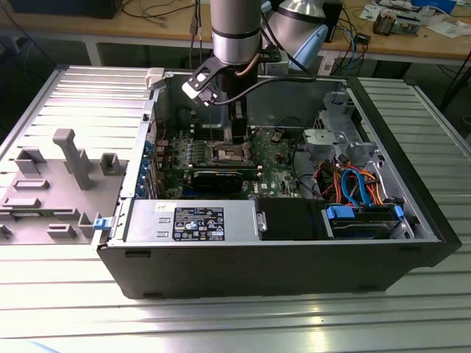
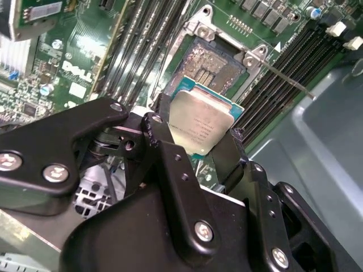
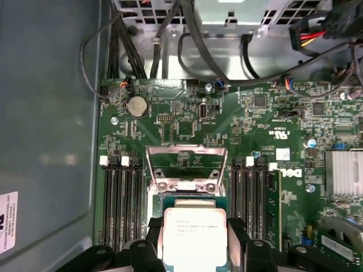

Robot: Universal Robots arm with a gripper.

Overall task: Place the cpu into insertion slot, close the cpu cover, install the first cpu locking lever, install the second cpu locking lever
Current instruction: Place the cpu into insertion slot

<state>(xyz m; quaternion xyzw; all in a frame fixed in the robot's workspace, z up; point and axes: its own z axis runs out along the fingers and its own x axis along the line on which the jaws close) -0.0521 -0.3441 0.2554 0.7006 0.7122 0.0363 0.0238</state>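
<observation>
My gripper [image 2: 195, 133] is shut on the cpu [image 2: 203, 119], a silver-topped square chip clamped by two opposite edges between the black fingers [image 2: 156, 127]. The chip hangs just over the insertion slot [image 2: 218, 65], whose dark contact field lies uncovered. In the first wrist view the cpu [image 3: 194, 232] sits between the fingers of the gripper [image 3: 194, 241], and the cpu cover [image 3: 184, 156] stands swung open behind the socket. A thin metal locking lever [image 2: 289, 79] sticks out beside the socket. In the exterior view the gripper [image 1: 235, 131] reaches down into the case above the insertion slot [image 1: 232, 153].
Black memory slots [image 3: 119, 198] flank the socket on both sides. A coin battery [image 3: 136, 105], a finned heatsink [image 3: 347, 173] and cable bundles [image 3: 187, 45] lie around it. The case holds a power supply [image 1: 191, 220] and a drive bay with coloured cables [image 1: 353, 187]. A grey fixture tray [image 1: 51, 176] lies at the exterior view's left.
</observation>
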